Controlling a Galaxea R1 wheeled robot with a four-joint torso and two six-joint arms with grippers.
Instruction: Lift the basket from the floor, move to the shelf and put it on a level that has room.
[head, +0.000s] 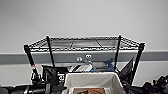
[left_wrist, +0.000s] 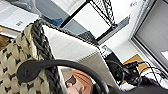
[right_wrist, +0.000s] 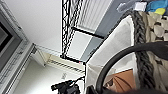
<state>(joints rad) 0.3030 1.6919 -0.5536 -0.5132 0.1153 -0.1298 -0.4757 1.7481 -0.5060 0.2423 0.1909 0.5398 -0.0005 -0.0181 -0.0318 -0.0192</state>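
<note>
The rectangular cream woven wicker basket (head: 93, 82) with pale cloth lining sits low in the head view, raised off the ground directly in front of the tall black metal wire shelf (head: 51, 53). Its rim lies below the rack's highest level (head: 85, 44), a flat black wire grid, and hides part of the cluttered tier behind. Brown items lie inside the basket. In the left wrist view a black loop handle (left_wrist: 62, 66) arches across the dark braided rim, with the woven wall just beside the camera. The right wrist view shows the other loop handle (right_wrist: 117, 58) likewise close. Whether either gripper's fingers clamp these handles cannot be told.
</note>
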